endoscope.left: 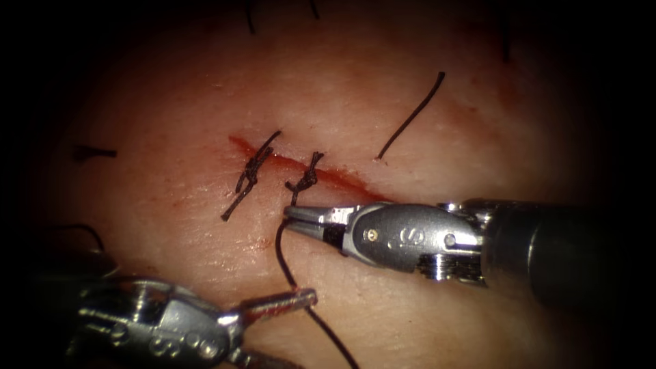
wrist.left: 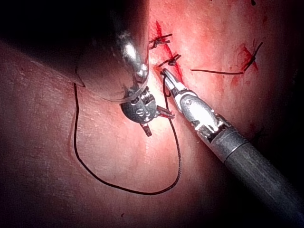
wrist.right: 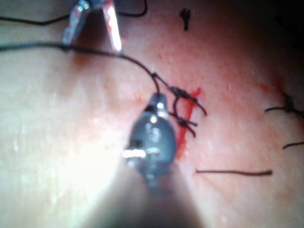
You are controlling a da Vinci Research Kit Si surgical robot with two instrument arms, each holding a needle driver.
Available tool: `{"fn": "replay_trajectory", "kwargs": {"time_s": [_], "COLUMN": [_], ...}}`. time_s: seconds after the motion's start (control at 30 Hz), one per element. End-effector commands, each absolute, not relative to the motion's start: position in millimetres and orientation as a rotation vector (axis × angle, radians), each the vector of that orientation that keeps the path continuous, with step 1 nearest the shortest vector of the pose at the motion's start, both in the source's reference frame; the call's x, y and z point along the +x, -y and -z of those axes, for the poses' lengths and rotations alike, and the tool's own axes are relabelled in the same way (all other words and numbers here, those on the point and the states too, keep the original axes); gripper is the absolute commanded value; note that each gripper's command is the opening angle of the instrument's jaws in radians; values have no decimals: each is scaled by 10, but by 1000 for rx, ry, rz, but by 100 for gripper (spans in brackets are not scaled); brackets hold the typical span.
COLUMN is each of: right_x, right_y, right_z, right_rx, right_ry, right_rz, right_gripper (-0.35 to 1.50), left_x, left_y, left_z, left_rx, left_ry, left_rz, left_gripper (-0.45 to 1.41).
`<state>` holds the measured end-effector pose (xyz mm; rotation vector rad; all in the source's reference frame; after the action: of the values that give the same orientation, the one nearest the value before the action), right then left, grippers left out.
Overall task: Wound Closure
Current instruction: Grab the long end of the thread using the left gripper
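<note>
Holding the thread (endoscope.left: 283,256) just below the second knot (endoscope.left: 305,180), the right gripper (endoscope.left: 295,217) is nearly closed on it, at the cut's (endoscope.left: 328,174) near edge. Thread runs down from there to the left gripper (endoscope.left: 301,298), open and farther from the knot. No needle seen; none evident in the tissue (endoscope.left: 424,301).
</note>
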<state>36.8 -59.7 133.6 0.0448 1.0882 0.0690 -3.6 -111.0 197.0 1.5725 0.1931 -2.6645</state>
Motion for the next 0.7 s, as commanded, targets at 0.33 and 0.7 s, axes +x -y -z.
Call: {"fn": "replay_trajectory", "kwargs": {"time_s": [0.33, 0.7], "right_x": [388, 391], "right_y": [605, 600], "right_z": [-1353, -1366], "right_rx": [86, 114], "right_ry": [-1053, -1037], "right_rz": [-66, -89], "right_gripper": [-35, -35], "left_x": [-48, -68], "left_y": [1103, 1113], "left_z": [-1981, -2003], "left_rx": [1497, 1374], "left_ry": [-69, -48], "left_rz": [2824, 2836], "left_gripper": [56, 49]}}
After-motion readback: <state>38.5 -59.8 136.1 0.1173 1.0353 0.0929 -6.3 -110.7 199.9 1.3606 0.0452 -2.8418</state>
